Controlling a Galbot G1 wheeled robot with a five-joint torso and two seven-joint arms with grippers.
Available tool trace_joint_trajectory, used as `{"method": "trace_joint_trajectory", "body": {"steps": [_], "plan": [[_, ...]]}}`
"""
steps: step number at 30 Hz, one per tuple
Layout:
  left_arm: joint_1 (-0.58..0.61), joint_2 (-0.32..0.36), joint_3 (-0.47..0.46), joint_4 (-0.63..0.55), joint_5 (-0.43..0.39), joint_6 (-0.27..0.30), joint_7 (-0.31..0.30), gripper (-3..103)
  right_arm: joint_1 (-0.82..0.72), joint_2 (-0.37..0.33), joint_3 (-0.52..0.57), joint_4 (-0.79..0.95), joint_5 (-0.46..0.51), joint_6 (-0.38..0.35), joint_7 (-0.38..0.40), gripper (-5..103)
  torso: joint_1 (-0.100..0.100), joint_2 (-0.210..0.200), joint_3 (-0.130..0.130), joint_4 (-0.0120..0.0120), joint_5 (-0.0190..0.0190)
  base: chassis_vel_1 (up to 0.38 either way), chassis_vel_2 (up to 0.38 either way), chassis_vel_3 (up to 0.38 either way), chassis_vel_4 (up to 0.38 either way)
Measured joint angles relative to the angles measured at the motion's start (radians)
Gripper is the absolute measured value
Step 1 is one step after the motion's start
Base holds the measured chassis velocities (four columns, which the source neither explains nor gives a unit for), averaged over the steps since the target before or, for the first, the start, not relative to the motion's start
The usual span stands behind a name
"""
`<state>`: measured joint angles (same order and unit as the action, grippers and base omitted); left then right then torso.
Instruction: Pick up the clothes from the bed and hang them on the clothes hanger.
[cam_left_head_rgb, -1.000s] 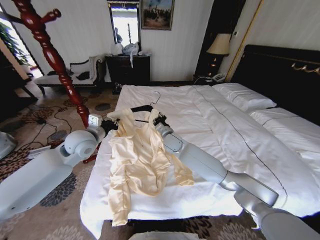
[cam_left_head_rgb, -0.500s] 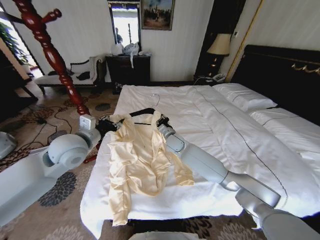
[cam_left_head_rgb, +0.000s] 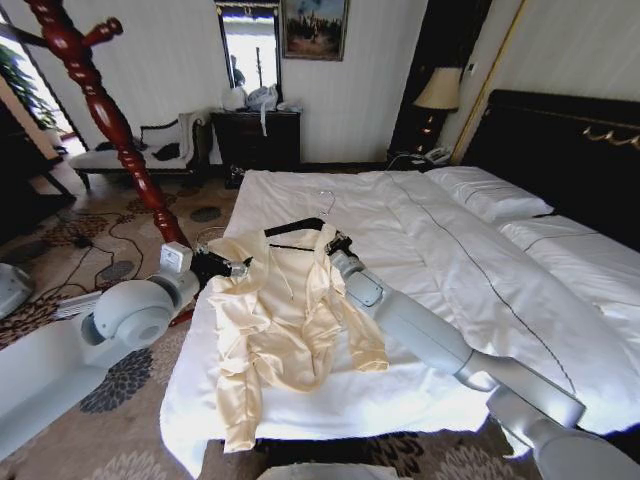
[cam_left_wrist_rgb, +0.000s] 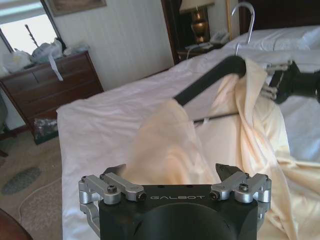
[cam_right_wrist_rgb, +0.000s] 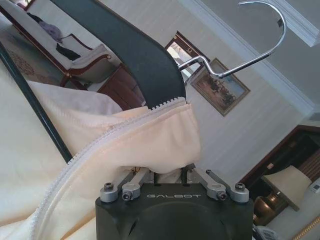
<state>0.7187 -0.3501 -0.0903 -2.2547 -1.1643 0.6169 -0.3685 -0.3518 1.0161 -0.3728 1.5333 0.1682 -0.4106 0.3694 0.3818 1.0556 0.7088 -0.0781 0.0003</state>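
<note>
Now the clothes (cam_left_head_rgb: 285, 325), one cream-yellow satiny top, lie on the bed (cam_left_head_rgb: 500, 290) near its foot-end corner on the robot's left, a sleeve trailing over the foot edge. One black clothes hanger (cam_left_head_rgb: 296, 226) sits inside the collar, its silver hook lifted off the duvet. Compared with a second ago, the hanger and collar have shifted toward the headboard and the left shoulder has spread wider over the hanger's arm. I judge the threading nearly done, with the lift to a hanging spot left. The right gripper (cam_left_head_rgb: 338, 243) is closed on the collar at the hanger's right shoulder; in the right wrist view fabric bunches between its fingers (cam_right_wrist_rgb: 131, 190). The left gripper (cam_left_head_rgb: 238, 267) is open at the left shoulder cloth by the bed's side edge. One dark-red coat stand (cam_left_head_rgb: 105, 115) rises beyond that corner.
</note>
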Motion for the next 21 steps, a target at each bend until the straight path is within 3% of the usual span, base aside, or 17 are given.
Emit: {"method": "trace_joint_trajectory", "body": {"steps": [10, 14, 20, 21], "plan": [[0.026, 0.005, -0.009, 0.012, -0.037, 0.026, -0.046, 100, -0.046, -0.036, 0.044, 0.023, 0.011, -0.002, 0.001, 22, 0.000, 0.000, 0.000, 0.0001, -0.0001, 0.000, 0.000, 0.000, 0.000], [-0.006, -0.017, -0.006, 0.005, -0.065, -0.028, -0.058, 100, -0.051, -0.038, 0.048, 0.027, 0.010, -0.003, 0.002, 22, 0.000, 0.000, 0.000, 0.0005, -0.0002, 0.000, 0.000, 0.000, 0.000], [-0.030, -0.105, 0.078, -0.014, -0.088, -0.183, -0.060, 100, -0.040, -0.036, 0.033, 0.039, 0.013, -0.006, 0.002, 22, 0.000, 0.000, 0.000, 0.0002, -0.0003, 0.000, 0.000, 0.000, 0.000], [-0.030, -0.105, 0.078, -0.014, -0.088, -0.183, -0.060, 100, -0.040, -0.036, 0.033, 0.039, 0.013, -0.006, 0.002, 22, 0.000, 0.000, 0.000, 0.0002, -0.0003, 0.000, 0.000, 0.000, 0.000]]}}
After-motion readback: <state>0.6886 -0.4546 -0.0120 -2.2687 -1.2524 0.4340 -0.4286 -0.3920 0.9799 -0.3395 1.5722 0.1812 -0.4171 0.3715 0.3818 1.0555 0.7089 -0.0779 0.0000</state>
